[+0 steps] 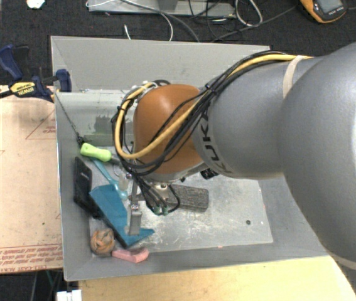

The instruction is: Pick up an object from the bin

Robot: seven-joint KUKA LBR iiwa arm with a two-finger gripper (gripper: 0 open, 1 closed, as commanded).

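The tool (134,224) hangs low in the left half of the grey metal bin (234,227), over a flat teal piece (110,207). I cannot tell whether the tool is apart or together, nor whether it touches the piece.

The teal piece lies flat on the bin floor. Its long axis runs on a slant from up and left of the tool down to a narrower end just below the tool's tip, and that end points toward the bin's near wall.

Also in the bin:
- a black slab (82,184), left of the tool and against the teal piece's far side
- a yellow-green handle (95,150), up and left of the tool, with a pale blue separate piece running from below it toward the tool
- a grey block (193,197), just right of the tool, lying crosswise
- a brown furry ball (102,241), below and left of the tool
- a pink piece (131,254), beside the ball and below the tool

Above the tool sit the orange cover (165,121) and looped yellow and black cables (124,137). The letters "UKA" read along the arm (272,124).
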